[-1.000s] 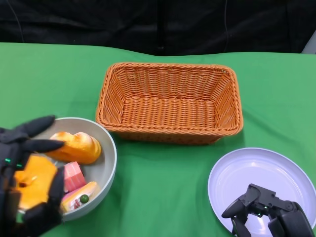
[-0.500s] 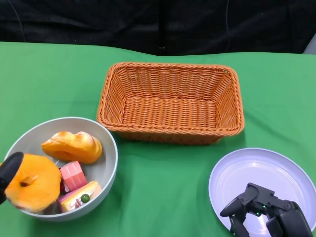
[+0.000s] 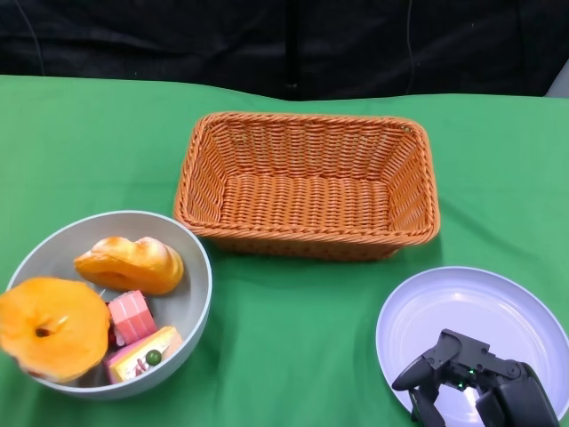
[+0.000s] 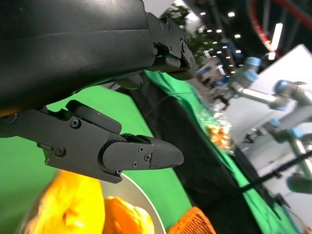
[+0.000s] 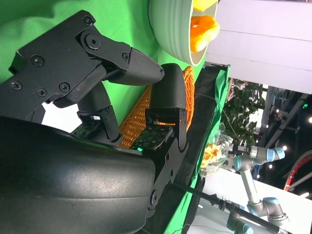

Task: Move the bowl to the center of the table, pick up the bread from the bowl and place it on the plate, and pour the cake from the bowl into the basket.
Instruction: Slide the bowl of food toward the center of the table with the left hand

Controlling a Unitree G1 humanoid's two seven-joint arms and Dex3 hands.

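The grey bowl (image 3: 200, 258) stands at the table's front left. It holds a long golden bread (image 3: 131, 264), a pink cake cube (image 3: 132, 317) and a cake slice (image 3: 142, 353). A round orange bread (image 3: 53, 327) leans on its left rim. My left hand (image 4: 97, 141) is out of the head view; its wrist view shows the fingers spread, holding nothing, over the bowl (image 4: 144, 202) and the bread (image 4: 73, 209). My right hand (image 3: 467, 382) hovers over the near part of the white plate (image 3: 471, 307), fingers closed, with nothing in it.
The wicker basket (image 3: 307, 182) sits beyond the middle of the green table, between bowl and plate. The right wrist view shows the basket (image 5: 141, 112) and the bowl (image 5: 170, 29) past the right hand's fingers (image 5: 165, 97). A black backdrop borders the far edge.
My left hand let go of the round orange bread and drew back off the lower left of the head view. The bread now lies on the bowl's left rim. The right hand barely moved.
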